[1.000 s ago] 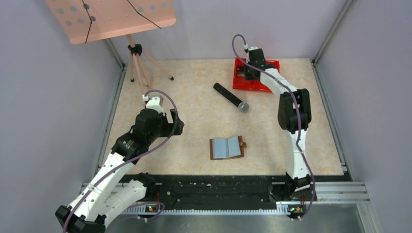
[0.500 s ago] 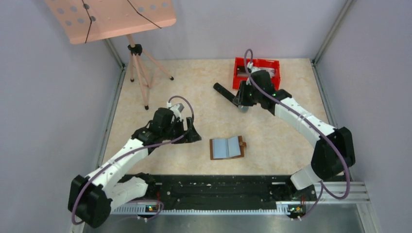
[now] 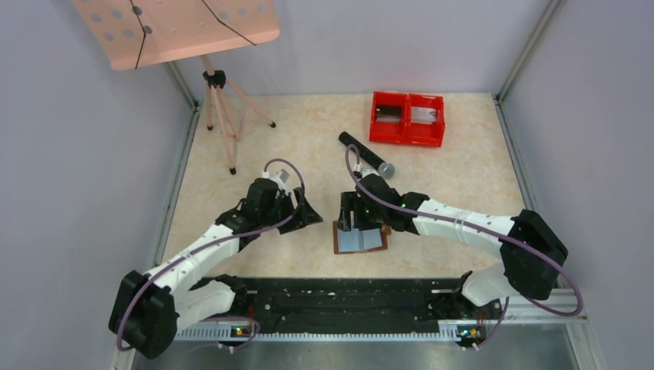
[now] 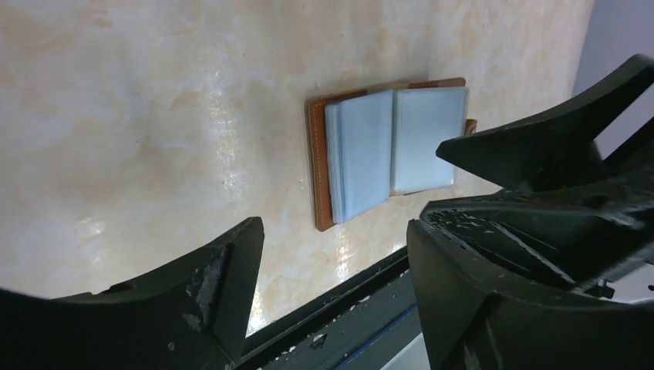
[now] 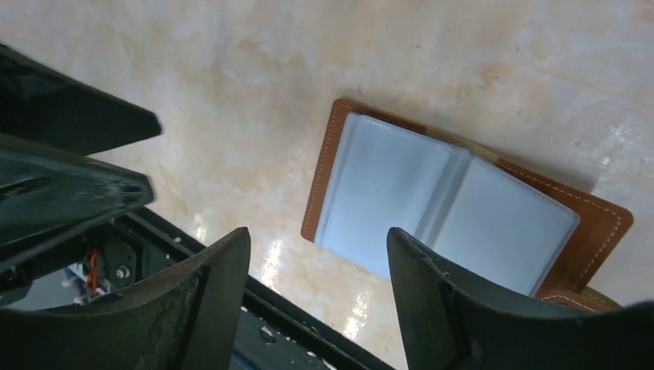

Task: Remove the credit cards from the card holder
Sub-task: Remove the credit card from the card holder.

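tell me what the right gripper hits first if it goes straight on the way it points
Probably the open card holder: the right gripper has its fingers spread around the holder's brown edge and grey-blue pocket. It aims near that edge, so the bare table beside it is possible; depth is unclear.

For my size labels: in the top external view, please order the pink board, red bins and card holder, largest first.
1. pink board; raised toward the camera, so it may look oversized.
2. red bins.
3. card holder, partly covered by the right end effector.
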Controlling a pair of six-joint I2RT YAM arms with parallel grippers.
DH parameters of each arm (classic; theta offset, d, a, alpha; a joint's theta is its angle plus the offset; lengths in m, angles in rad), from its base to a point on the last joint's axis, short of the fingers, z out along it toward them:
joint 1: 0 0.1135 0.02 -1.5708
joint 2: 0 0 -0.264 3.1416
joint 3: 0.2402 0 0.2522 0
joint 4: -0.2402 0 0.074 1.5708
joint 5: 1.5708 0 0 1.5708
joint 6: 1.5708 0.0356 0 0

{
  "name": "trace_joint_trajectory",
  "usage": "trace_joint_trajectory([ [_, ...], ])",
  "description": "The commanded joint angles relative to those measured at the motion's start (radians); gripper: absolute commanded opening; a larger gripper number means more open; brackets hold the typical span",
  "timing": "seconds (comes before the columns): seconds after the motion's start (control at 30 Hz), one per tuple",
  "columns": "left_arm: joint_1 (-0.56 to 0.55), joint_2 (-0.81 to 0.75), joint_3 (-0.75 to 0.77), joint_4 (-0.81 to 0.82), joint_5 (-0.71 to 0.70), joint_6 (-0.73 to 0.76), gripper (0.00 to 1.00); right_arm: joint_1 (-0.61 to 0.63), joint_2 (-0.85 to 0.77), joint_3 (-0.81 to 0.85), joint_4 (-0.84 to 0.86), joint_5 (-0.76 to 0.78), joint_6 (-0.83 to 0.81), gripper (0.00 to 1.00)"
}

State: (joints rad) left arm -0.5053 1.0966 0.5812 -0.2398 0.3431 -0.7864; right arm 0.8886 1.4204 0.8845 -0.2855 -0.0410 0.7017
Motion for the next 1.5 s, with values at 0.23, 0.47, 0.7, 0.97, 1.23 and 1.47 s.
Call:
trace_joint_trajectory([
  [0.23,0.000,-0.395,-0.088,-0.046,-0.375,-0.087,0.76,0.112,0.137,0.115,-0.104,0.277,0.029,0.71],
  [0.47,-0.001,-0.524,-0.133,-0.091,-0.443,-0.086,0.78,0.143,0.257,0.186,-0.199,0.351,0.061,0.70],
  [0.7,-0.001,-0.542,-0.142,-0.107,-0.418,-0.076,0.78,0.166,0.325,0.177,-0.220,0.423,0.085,0.67],
  [0.97,0.000,-0.530,-0.139,-0.099,-0.415,-0.070,0.77,0.169,0.295,0.115,-0.144,0.422,0.093,0.37],
  [1.23,0.000,-0.452,-0.158,-0.038,-0.352,-0.077,0.76,0.162,0.211,0.027,0.045,0.291,0.067,0.39],
  [1.47,0.000,-0.315,-0.145,0.030,-0.188,-0.068,0.73,0.115,0.174,-0.030,0.145,0.139,0.077,0.43],
])
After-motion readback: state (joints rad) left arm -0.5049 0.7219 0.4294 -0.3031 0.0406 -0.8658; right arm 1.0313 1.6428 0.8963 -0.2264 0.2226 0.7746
